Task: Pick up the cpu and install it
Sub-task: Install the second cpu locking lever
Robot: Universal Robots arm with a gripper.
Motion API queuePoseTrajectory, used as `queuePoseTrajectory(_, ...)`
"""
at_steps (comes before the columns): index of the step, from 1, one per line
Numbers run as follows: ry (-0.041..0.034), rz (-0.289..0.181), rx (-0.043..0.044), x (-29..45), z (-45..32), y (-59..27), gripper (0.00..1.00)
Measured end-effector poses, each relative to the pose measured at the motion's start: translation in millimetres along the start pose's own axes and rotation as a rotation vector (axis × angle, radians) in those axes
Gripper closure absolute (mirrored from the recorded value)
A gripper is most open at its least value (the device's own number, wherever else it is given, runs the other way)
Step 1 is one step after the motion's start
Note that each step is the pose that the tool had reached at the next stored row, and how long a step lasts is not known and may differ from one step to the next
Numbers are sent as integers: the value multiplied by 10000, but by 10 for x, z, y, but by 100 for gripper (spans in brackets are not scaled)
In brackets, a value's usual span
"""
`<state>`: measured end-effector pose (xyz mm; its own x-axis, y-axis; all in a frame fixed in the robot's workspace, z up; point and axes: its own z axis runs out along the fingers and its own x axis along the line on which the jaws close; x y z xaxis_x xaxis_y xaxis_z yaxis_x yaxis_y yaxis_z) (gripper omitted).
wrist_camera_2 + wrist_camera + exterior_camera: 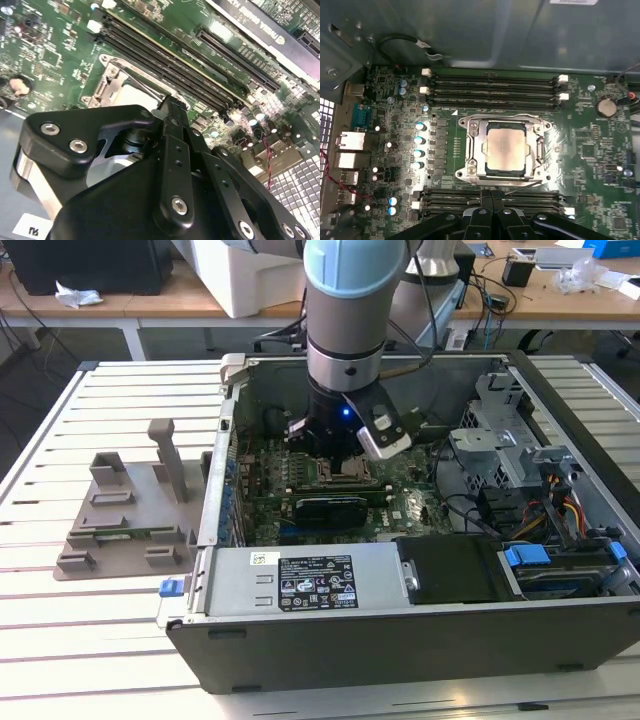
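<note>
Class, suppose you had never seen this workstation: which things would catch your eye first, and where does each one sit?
First, the pale blue and grey robot arm reaching down into the open black computer case, its claw over the green motherboard. In the first wrist view, the square silvery cpu lies inside the metal-framed socket. On the slatted table, at the exterior view's left, stands a grey plastic tray with upright posts.

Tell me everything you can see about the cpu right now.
The cpu is a flat square chip with a dull silvery metal top and a thin dark green rim. It lies level inside the metal-framed socket on the green motherboard, between rows of memory slots. Nothing grips it; the gripper sits just beside the socket.
</note>
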<state>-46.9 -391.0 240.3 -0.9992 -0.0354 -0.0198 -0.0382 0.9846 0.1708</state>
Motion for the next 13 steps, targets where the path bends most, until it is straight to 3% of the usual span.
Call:
queuePoseTrajectory(7,5,-36,-2,119,160,-23,89)
queuePoseTrajectory(10,20,-116,-5,215,243,-36,89)
queuePoseTrajectory(13,78,-458,-32,255,309,-48,89)
